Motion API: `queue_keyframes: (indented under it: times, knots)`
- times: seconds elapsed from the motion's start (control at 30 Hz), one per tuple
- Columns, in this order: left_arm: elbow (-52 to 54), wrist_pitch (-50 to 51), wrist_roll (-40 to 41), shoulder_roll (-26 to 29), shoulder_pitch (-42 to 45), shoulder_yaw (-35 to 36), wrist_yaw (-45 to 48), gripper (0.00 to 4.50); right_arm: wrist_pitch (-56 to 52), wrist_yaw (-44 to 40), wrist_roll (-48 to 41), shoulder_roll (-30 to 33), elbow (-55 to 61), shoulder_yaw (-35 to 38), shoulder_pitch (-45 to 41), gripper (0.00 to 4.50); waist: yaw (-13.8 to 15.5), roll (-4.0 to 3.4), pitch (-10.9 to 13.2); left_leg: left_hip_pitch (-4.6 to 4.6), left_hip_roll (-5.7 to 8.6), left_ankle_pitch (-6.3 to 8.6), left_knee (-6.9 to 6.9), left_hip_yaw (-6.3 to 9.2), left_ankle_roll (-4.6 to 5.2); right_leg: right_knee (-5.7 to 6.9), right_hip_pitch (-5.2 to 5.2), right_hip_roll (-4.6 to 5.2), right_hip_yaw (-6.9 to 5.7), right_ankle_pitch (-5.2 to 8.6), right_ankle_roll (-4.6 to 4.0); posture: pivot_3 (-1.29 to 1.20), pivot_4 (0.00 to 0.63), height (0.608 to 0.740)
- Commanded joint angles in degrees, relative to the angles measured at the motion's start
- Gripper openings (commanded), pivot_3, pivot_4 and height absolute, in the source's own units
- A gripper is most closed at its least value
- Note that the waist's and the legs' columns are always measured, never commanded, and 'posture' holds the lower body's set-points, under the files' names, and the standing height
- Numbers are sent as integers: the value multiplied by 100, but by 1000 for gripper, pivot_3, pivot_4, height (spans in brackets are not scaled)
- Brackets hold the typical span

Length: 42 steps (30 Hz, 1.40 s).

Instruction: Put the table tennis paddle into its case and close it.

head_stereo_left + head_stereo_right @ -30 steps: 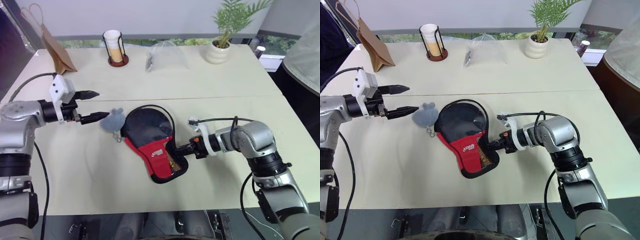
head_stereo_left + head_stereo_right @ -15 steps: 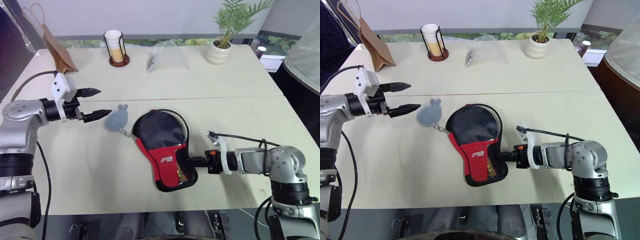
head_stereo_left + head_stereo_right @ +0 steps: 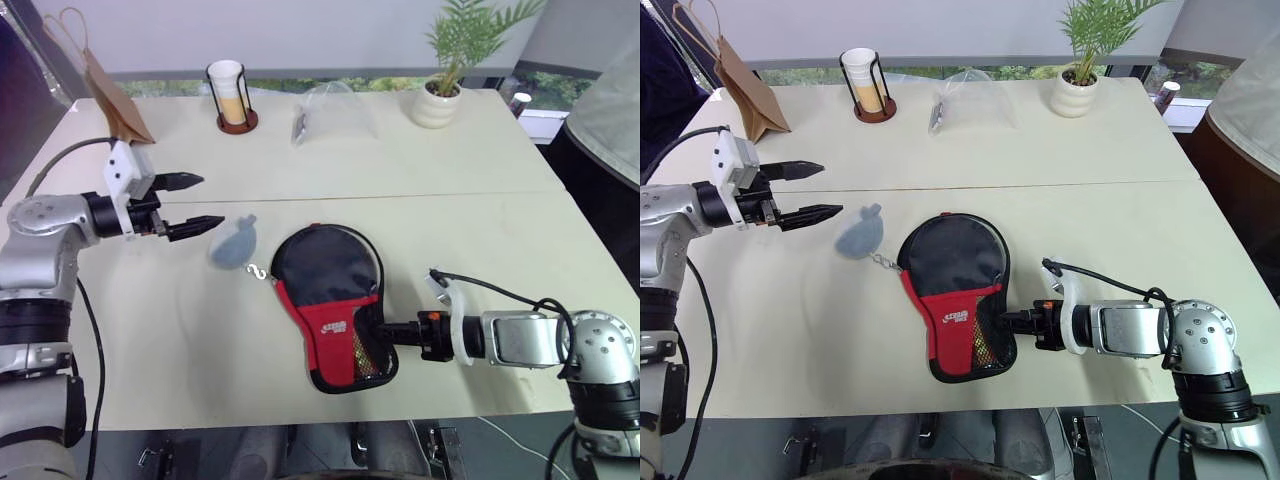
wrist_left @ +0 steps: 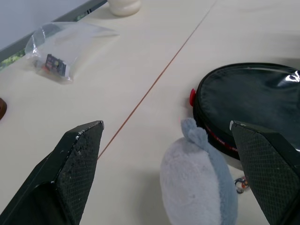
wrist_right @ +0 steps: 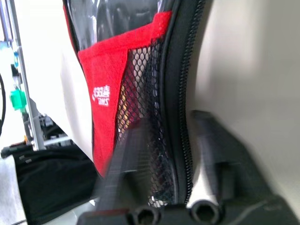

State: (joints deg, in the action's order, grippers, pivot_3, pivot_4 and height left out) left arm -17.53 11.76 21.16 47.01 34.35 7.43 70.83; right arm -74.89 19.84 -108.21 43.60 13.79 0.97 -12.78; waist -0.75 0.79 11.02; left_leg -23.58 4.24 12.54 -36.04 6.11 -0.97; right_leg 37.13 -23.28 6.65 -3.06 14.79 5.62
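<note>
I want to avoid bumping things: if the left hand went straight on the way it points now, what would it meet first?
Probably the small grey plush charm, which lies just ahead of the open left hand, between its fingers in the wrist view. Right behind it is the case. The hand's height above the table is unclear, so it might pass over.

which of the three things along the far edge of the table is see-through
The clear plastic bag, lying flat between the cup in its wire holder and the potted plant.

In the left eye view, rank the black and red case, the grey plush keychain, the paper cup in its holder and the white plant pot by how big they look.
1. The case, clearly largest.
2. The cup in its holder.
3. The white plant pot and the grey plush keychain look about alike; the pot sits farther from the camera, so I won't rank them.
</note>
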Motion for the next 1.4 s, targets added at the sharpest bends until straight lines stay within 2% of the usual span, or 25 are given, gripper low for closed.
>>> queue_keyframes:
  times: [0.03,0.1,0.17,0.23,0.3,0.4,0.53,0.67,0.87,1.1,1.4]
  knots:
    - [18,-167,-73,41,91,-2,17,4500,271,-112,-121,313,209,-107,-219,3492,-3,0,0,0,-3,0,0,-1,0,-1,0,-3,0,0,0,0,150,740]
    - [15,-175,-77,30,87,4,18,4500,91,-664,694,623,279,-135,-478,4438,8,0,0,0,-4,0,-1,-1,0,-2,1,-7,0,0,0,0,150,740]
    - [29,-181,-75,28,67,7,13,4500,50,-1579,1858,1093,486,-288,-761,4438,10,-4,2,0,-4,0,-3,-2,1,-4,2,-8,0,0,0,0,150,740]
    - [41,-187,-74,43,39,10,18,4500,496,-2683,3078,1598,557,-597,-1060,4438,17,-3,2,-2,-3,1,-4,-3,1,-7,1,-9,-1,1,2,0,150,740]
    - [52,-216,-112,81,0,-6,32,4500,1184,-3630,4103,1830,442,-806,-1354,4438,12,-3,2,-2,-4,2,-4,-3,3,-9,0,-11,-2,3,5,0,150,740]
    - [40,-295,-208,180,-87,-44,105,4500,2741,-4871,5584,1657,276,-1066,-1784,4438,-22,-3,2,-2,-9,2,1,-6,2,-9,-5,-15,-1,4,6,0,150,740]
    - [-8,-347,-312,287,-168,-96,201,4500,3963,-5868,6739,877,-17,-1527,-2110,4438,-47,-2,2,-1,-17,2,7,-11,2,-6,-12,-20,1,3,5,0,150,740]
    - [-22,-277,-315,341,-215,-98,257,4500,4697,-6359,7667,-135,-408,-2124,-2342,4438,-19,-2,3,-2,-13,2,5,-5,1,-4,-11,-19,2,2,2,0,150,740]
    - [192,-187,-341,399,-439,-206,374,4500,5096,-6766,8530,-1127,-1094,-2558,-2447,4438,4,-2,3,-2,-4,1,1,-2,-1,-3,-8,-13,4,1,2,0,150,740]
    - [271,-316,-547,246,-492,-433,272,4500,5274,-6959,9374,-1674,-1931,-2816,-2389,4438,-7,-2,3,-1,-5,0,3,0,-4,2,-12,-16,5,0,1,0,150,740]
    - [-407,-856,-1194,-92,-224,-915,-99,4500,5220,-7047,10044,-2041,-2702,-2817,-2371,4438,-30,-1,1,18,-6,-2,4,-1,-6,13,-4,-20,9,-1,-1,0,150,740]
